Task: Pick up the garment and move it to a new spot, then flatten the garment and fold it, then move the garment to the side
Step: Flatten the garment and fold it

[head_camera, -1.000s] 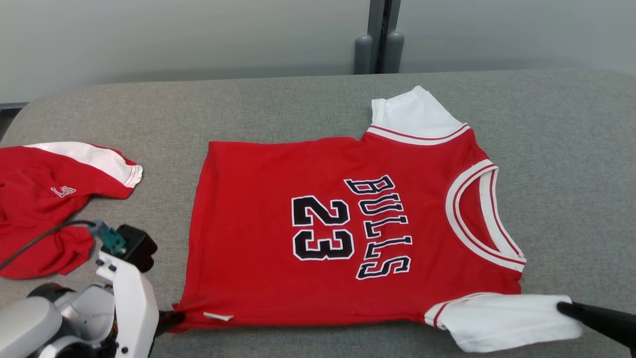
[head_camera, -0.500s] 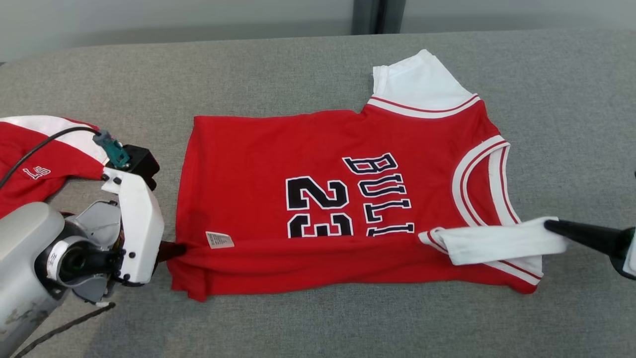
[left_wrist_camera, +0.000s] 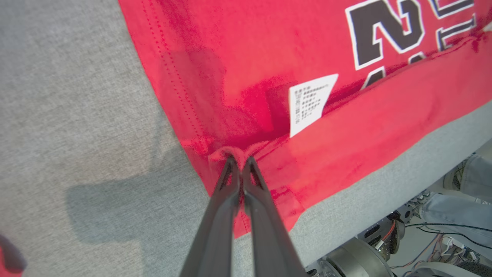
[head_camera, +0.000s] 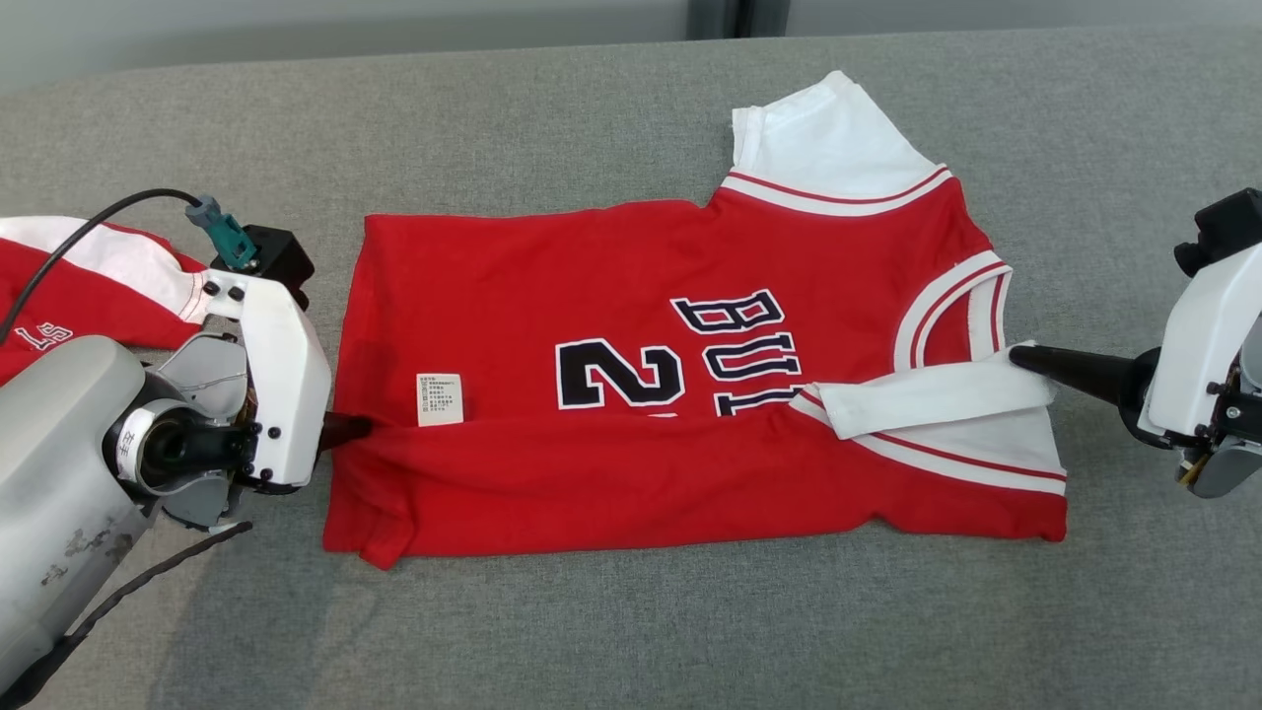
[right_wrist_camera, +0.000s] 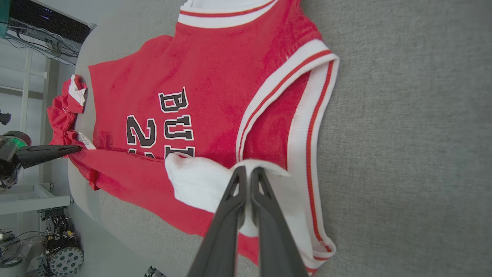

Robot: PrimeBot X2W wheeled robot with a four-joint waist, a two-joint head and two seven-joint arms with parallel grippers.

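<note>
The red jersey (head_camera: 552, 286) lies lengthwise across the grey table (head_camera: 592, 621), near edge doubled over. The left gripper (head_camera: 360, 429) clamps one end, the right gripper (head_camera: 1020, 357) the white sleeve (head_camera: 927, 394) at the other.

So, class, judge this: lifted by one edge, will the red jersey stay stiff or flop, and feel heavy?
Probably floppy: the red jersey doubles over between the left hand and right hand. Likely light: fingertip pinches hold it.
</note>
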